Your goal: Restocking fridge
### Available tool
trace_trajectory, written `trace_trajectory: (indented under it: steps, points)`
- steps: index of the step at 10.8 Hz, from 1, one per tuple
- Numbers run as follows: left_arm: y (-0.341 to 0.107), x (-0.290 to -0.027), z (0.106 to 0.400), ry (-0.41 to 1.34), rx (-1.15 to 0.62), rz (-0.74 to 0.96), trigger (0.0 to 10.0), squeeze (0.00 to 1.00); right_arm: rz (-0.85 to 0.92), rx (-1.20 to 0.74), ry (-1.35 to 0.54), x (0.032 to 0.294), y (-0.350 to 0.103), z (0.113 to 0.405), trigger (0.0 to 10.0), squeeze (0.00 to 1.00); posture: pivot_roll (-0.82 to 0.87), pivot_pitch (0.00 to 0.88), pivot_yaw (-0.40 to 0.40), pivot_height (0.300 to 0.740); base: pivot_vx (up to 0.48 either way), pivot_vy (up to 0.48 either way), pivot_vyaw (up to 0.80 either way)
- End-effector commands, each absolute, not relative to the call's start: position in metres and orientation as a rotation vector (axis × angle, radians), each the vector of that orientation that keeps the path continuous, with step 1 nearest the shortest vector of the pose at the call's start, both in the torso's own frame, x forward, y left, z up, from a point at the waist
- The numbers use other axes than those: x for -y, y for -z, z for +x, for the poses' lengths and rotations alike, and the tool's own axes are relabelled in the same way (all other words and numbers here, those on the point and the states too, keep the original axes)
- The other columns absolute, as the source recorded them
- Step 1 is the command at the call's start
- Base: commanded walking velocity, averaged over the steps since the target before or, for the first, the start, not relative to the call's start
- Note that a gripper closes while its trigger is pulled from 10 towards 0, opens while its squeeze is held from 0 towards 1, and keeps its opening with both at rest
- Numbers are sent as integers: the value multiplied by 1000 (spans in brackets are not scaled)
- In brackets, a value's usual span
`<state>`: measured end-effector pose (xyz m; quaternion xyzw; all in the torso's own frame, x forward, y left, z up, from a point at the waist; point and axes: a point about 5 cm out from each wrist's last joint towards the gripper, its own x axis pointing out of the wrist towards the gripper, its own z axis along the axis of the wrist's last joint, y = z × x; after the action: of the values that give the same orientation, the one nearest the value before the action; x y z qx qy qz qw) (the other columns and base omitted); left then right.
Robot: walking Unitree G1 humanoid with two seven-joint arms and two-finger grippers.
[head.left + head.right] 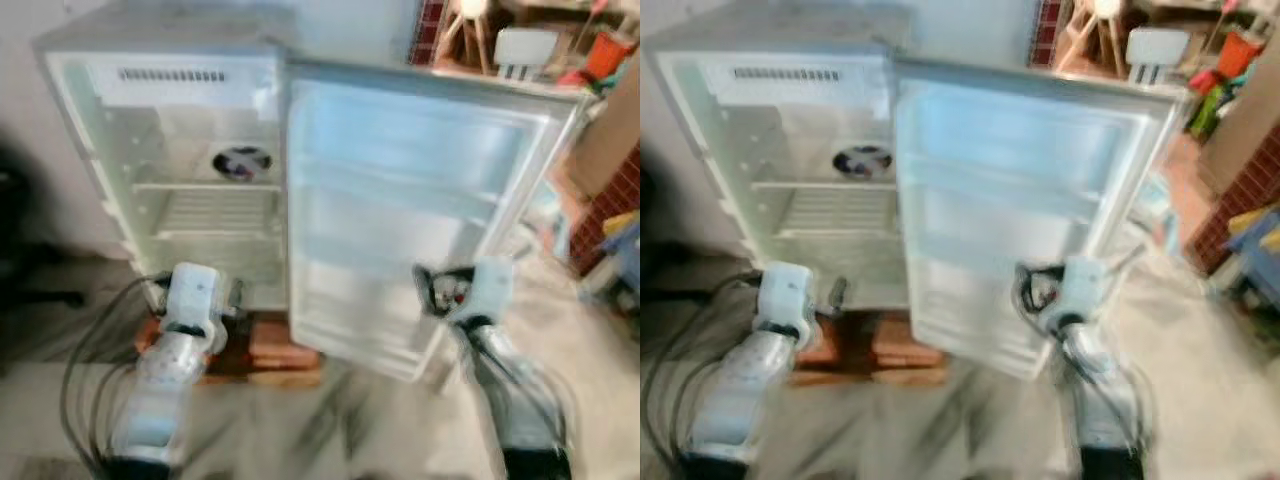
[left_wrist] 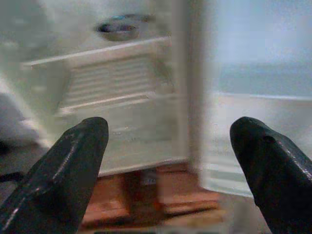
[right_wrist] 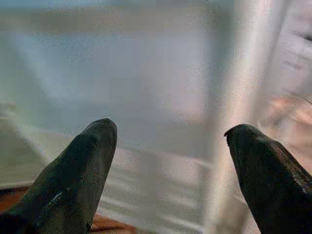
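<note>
Ahead of us the small white fridge [image 1: 190, 170] stands on red bricks [image 1: 285, 345], its door [image 1: 400, 220] swung wide. Our left gripper [image 2: 168, 161] and right gripper [image 3: 170, 165] hover spread apart, empty.

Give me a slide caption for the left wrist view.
Open left claw faces the open fridge, bowl inside.

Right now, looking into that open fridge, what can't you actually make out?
- The round dark item on the fridge shelf: motion blur in both eye views hides what it is.
- The door racks: too blurred to tell whether they hold anything.
- The clutter beyond the door: blurred and cut off by the picture's edge.
- The reddish base beneath the fridge: partly behind the left gripper fingers.
</note>
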<state>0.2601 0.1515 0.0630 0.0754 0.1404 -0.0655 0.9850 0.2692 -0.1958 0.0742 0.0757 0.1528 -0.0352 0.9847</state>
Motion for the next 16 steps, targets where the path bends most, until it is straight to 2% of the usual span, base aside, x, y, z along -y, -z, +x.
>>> trace_trajectory:
  steps: [1, 3, 8, 10, 13, 14, 16]
  points:
    - [-67, -155, 264, 115, -278, 163, 10000, 0, 148, -312, 75, 196, -75, 273, 10000, 0, 36, 0, -11, 740, 289, -382, 0]
    - [-65, -156, 263, 105, -291, 149, 10000, 0, 151, -305, 70, 193, -77, 276, 10000, 0, 38, 0, -10, 740, 334, -338, 0]
    - [-64, -158, 264, 63, -316, 117, 10000, 0, 144, -309, 35, 187, -75, 278, 10000, 0, 38, 0, -4, 740, 463, 0, 0]
    - [-63, -160, 258, 25, -353, 105, 10000, 0, 140, -315, 16, 186, -74, 280, 10000, 0, 45, 0, -4, 740, 0, 0, 0]
    - [-54, -167, 237, 21, -483, 178, 10000, 0, 134, -310, 9, 189, -74, 284, 10000, 0, 56, 0, -4, 740, 0, 0, 0]
    - [-48, -172, 225, -10, -583, 135, 10000, 0, 115, -282, -5, 189, -78, 288, 10000, 0, 59, 0, -3, 740, 0, 0, 719]
    - [-43, -171, 220, -15, -628, 114, 10000, 0, 125, -272, -13, 187, -81, 294, 10000, 0, 74, 0, -4, 740, 0, 0, 691]
